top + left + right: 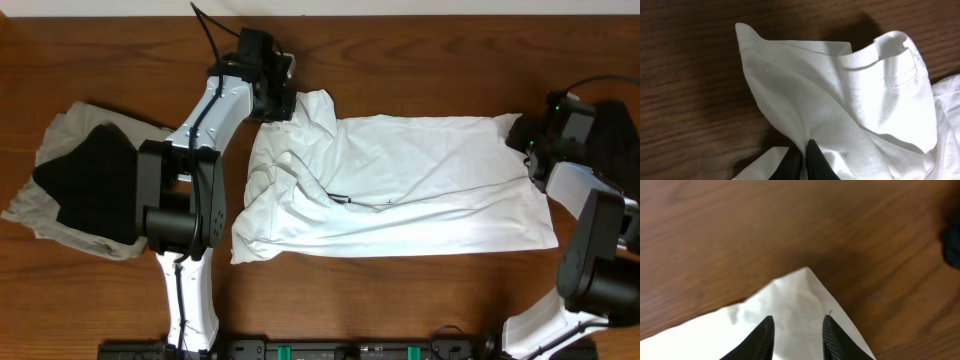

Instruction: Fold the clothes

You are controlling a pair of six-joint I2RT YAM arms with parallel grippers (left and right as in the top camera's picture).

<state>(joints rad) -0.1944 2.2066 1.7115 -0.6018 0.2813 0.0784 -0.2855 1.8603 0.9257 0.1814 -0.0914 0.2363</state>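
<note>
A wrinkled white garment (400, 190) lies spread across the middle of the tabletop (400, 300), a black garment (90, 185) piled on a beige garment (55, 135) to its left. At its far left corner the left tool (804, 157) is pressed together, pinching bunched white fabric; at the far right corner the right tool (797, 321) stands spread, astride the cloth's tip.

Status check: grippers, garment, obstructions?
Left gripper shut on white garment far-left corner. Right gripper open over far-right corner. Garment spread, wrinkled. Nothing lying on it.
</note>
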